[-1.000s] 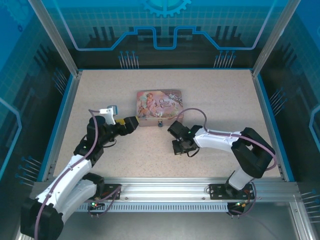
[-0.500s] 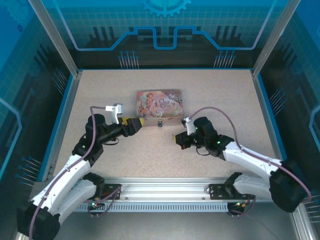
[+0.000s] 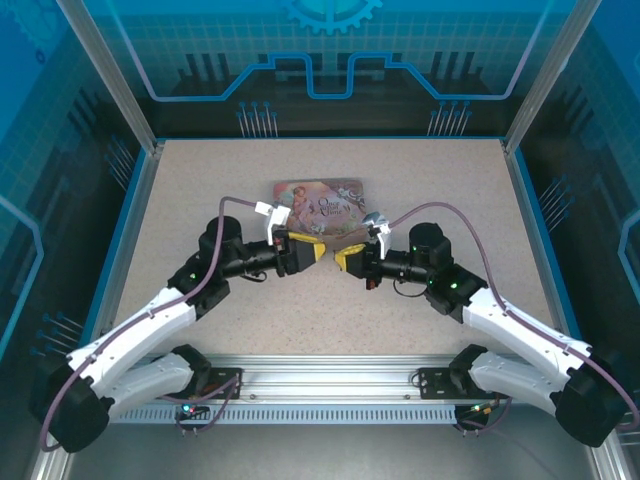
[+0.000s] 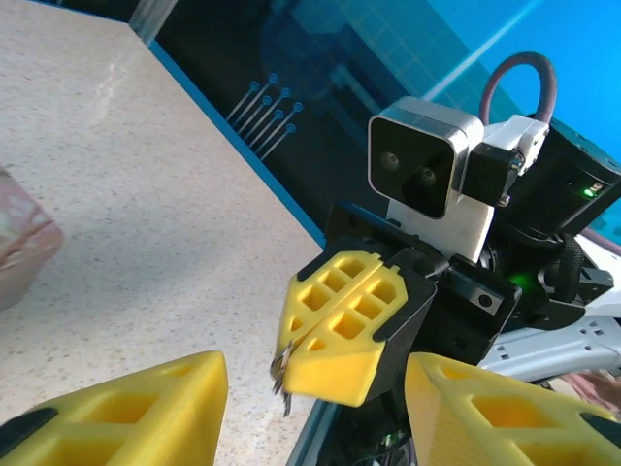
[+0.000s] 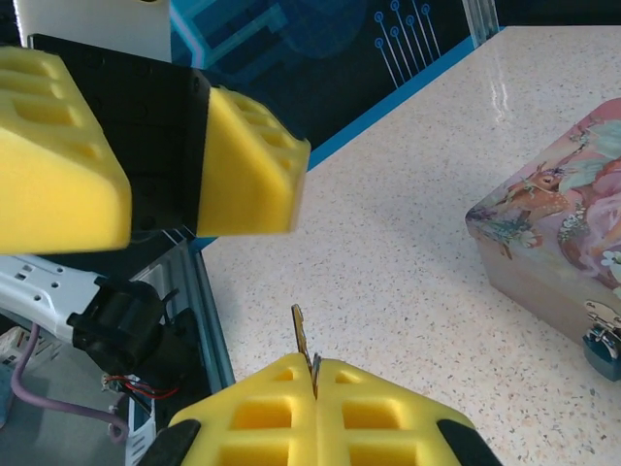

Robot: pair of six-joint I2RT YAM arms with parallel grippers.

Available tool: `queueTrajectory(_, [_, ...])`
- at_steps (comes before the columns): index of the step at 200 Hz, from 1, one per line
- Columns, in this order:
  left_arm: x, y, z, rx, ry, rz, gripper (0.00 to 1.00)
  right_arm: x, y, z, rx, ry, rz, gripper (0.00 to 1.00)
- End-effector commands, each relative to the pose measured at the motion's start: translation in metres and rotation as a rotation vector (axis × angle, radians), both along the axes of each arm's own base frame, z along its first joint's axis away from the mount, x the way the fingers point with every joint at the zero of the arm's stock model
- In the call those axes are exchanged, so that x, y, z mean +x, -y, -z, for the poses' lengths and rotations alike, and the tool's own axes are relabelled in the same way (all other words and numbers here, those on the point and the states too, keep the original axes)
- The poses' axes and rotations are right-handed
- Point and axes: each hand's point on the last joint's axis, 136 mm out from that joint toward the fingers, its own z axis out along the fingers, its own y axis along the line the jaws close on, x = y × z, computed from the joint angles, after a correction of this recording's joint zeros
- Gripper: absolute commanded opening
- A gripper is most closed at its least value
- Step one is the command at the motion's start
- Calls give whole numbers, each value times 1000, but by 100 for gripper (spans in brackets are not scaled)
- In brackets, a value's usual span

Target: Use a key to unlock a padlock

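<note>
My right gripper [image 5: 315,374] is shut on the key [image 5: 303,342], a thin silvery blade sticking out past its yellow fingertips. In the left wrist view the key [image 4: 281,371] pokes from the right gripper [image 4: 291,361], which sits in the gap between my left gripper's [image 4: 315,427] yellow fingers [image 4: 126,408]. Those jaws stand apart and touch nothing. From above, the left gripper [image 3: 313,254] and the right gripper [image 3: 340,260] meet tip to tip above the table, just in front of the tin. The small bluish padlock [image 5: 602,351] hangs at the tin's clasp.
The pink illustrated tin [image 3: 320,203] lies mid-table just behind the two grippers; its corner also shows as the tin [image 5: 553,243] in the right wrist view. Speckled tabletop [image 3: 420,190] stretches around it, bounded by a blue rim [image 3: 125,250] and the aluminium rail [image 3: 330,375] in front.
Both arms swung inward and now face each other in front of the tin. The left jaws have narrowed from wide open. The right gripper stayed shut.
</note>
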Motion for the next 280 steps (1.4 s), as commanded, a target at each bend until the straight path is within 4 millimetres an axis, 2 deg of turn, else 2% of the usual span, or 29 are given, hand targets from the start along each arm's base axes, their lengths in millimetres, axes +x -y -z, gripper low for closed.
queueTrajectory(1, [0, 11, -17, -15, 73, 31, 48, -5, -3, -15, 29, 52, -25, 0])
queueTrajectory(20, [3, 16, -9, 5, 53, 25, 48, -4, -3, -13, 5, 62, 0, 0])
queueTrajectory(35, [9, 16, -1, 31, 22, -12, 54, 1, 1, -7, -61, 86, 55, 0])
queueTrajectory(60, [28, -3, 15, 87, -86, -186, 56, 12, 18, 5, -217, 176, 208, 0])
queueTrajectory(80, [35, -20, 22, 98, -207, -314, 58, 19, 33, 14, -374, 296, 313, 0])
queueTrajectory(99, [36, -30, 31, 119, -382, -400, 57, 23, 39, 13, -529, 443, 373, 0])
queueTrajectory(118, [32, -32, 30, 101, -533, -439, 54, 27, 40, 5, -634, 569, 406, 0])
queueTrajectory(155, [25, -32, 26, -5, -726, -480, 42, 23, 28, -7, -730, 751, 379, 0])
queueTrajectory(193, [21, -20, 28, -50, -839, -476, 40, 20, 9, -5, -802, 838, 311, 0])
queueTrajectory(229, [19, -7, 30, -51, -852, -457, 40, 20, -8, 1, -816, 863, 265, 0])
queueTrajectory(280, [18, -1, 41, -53, -883, -460, 35, 19, -20, 3, -814, 882, 240, 0])
